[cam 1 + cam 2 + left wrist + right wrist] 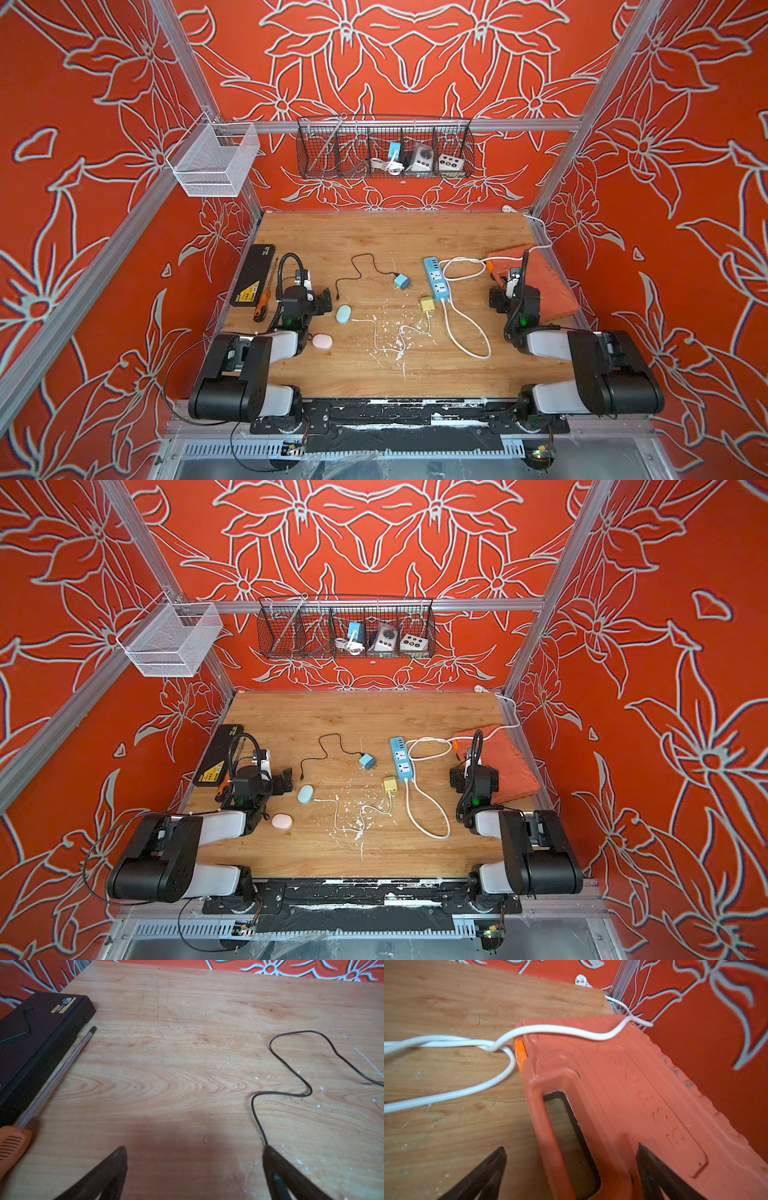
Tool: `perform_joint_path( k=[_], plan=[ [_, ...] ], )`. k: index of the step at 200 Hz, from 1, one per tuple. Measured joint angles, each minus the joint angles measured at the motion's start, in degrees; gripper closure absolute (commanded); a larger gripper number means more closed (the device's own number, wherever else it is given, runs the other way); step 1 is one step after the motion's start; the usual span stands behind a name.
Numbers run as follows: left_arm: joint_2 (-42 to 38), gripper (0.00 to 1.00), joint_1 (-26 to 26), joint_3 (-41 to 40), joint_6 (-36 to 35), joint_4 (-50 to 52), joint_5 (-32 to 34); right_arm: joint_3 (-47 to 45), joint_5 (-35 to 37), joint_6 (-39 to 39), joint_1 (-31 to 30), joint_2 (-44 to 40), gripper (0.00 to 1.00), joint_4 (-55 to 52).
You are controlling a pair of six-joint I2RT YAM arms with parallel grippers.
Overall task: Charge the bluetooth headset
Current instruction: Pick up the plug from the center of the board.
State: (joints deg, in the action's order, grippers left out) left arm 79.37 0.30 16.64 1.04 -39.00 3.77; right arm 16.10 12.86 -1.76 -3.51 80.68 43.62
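Both tools are released and hold nothing. The left gripper (194,1149) stands with jaws wide apart over the table (374,232), near the end of a black cable (280,1094). The right gripper (571,1149), also spread wide, hangs over the handle of a red case (623,1088). The teal headset case (343,314) lies just beside the left gripper; a white cable (361,320) seems to reach its side (the joint is too small to be sure) and runs to a yellow adapter (426,304) beside the blue power strip (436,277).
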Motion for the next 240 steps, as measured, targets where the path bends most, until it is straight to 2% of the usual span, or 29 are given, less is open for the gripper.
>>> perform_joint_path(
  k=[108, 240],
  plan=[
    [1.05, 0.01, -0.04, 0.28, -0.46, -3.58, 0.22, 0.24, -1.46, 0.68, -0.04, 0.7, 0.02, 3.56],
    [0.79, 0.01, -0.04, 1.09, -0.17, -1.95, 1.57, 0.24, -1.31, 0.92, -0.31, -0.07, 0.02, 3.15]
  ],
)
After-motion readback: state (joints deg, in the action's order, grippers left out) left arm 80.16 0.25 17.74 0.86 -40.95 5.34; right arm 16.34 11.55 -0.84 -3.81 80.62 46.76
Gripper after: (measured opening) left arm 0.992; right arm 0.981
